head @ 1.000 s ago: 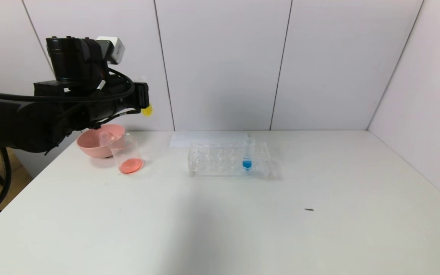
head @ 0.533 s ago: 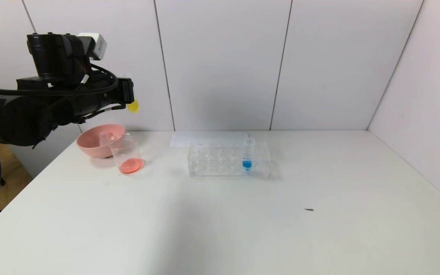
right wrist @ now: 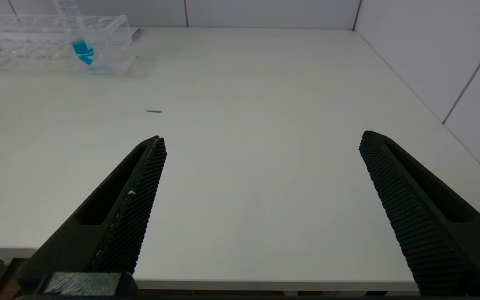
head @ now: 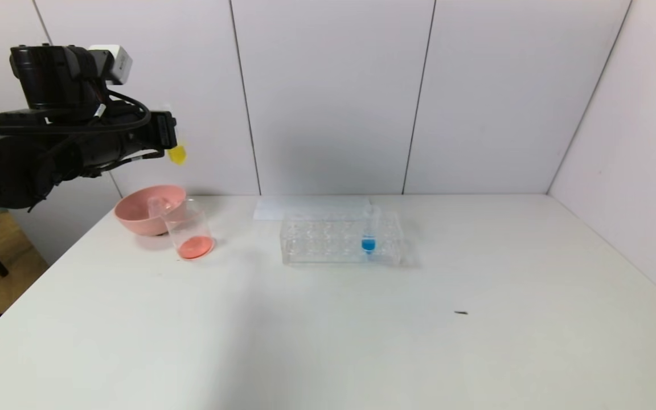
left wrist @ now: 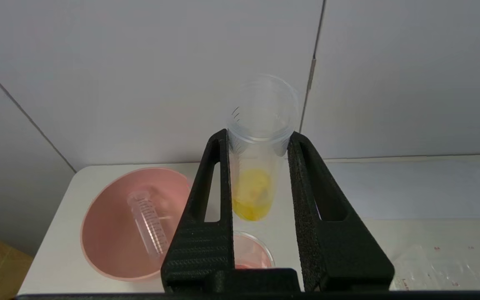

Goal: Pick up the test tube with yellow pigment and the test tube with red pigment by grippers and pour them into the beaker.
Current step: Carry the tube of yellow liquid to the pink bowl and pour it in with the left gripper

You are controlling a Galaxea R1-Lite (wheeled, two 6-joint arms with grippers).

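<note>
Left pincer (left wrist: 258,143): clamped on yellow tube (left wrist: 253,196), has drifted up and leftward, toward beaker (head: 187,229) below it.
Meaning: yellow unpoured; beaker holds red.
Right pincer (right wrist: 261,166): open, idle.

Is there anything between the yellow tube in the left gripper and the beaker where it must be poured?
Nothing visible blocks the way. The left gripper holds the yellow tube in the air above the table, and the beaker stands below it with its mouth uncovered. The pink bowl is just behind the beaker, an empty tube lying inside it.
</note>
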